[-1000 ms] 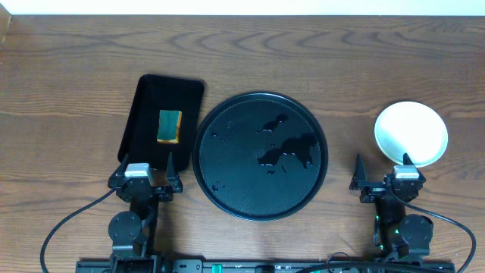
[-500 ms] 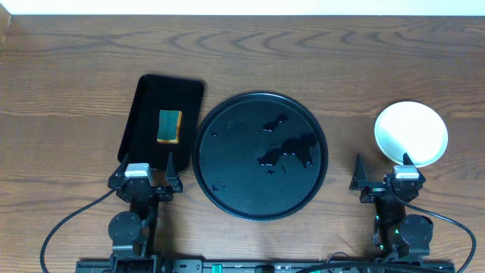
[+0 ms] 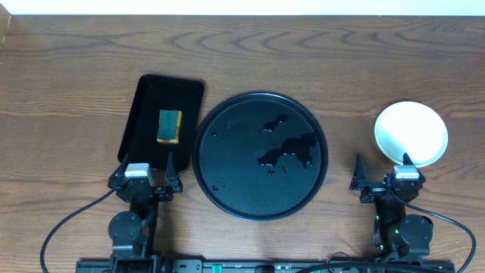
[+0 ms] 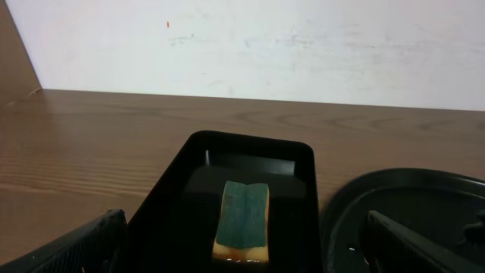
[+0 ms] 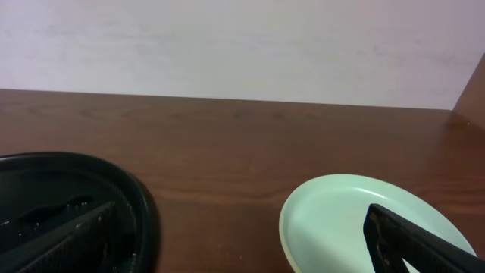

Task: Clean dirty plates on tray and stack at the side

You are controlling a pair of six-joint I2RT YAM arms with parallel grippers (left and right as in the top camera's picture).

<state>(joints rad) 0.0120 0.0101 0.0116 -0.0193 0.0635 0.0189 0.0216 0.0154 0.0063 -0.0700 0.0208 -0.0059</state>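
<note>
The large round black tray [image 3: 261, 155] lies at the table's middle, wet with droplets and holding no plates. A pale mint-white plate [image 3: 411, 133] rests on the wood tabletop at the right; from above I cannot tell whether others lie under it. It also shows in the right wrist view [image 5: 364, 224], clean on top. My right gripper [image 3: 384, 176] is open and empty just in front of the plate. My left gripper [image 3: 145, 171] is open and empty at the near end of the rectangular tray. The tray's rim shows in the right wrist view [image 5: 140, 212].
A smaller rectangular black tray [image 3: 148, 98] at the left holds a green and yellow sponge [image 3: 169, 126], also in the left wrist view [image 4: 242, 220]. A pale wall stands behind the table's far edge.
</note>
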